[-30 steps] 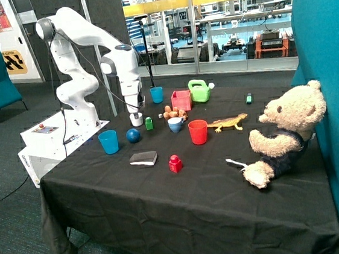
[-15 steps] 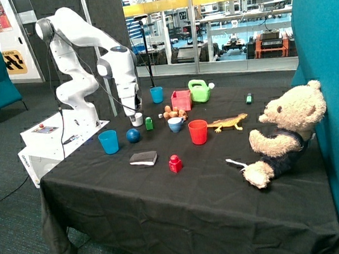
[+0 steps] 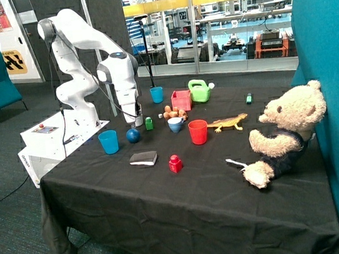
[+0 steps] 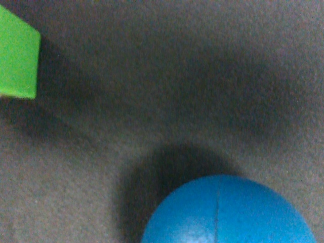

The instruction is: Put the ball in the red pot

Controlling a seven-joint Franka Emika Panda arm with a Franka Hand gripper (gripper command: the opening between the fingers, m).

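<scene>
A smooth dark blue ball point(image 3: 133, 135) sits on the black table point(image 3: 194, 185), left of centre, between a blue cup point(image 3: 108, 142) and a green block point(image 3: 149, 123). The gripper point(image 3: 136, 121) hangs just above it; whether its fingers are open cannot be made out. The red pot point(image 3: 181, 100) stands to the right. The wrist view cuts off the ball's lower part.

We can't really make out any readable text, not even on the yellow-black wall sign point(image 3: 14, 61).
</scene>
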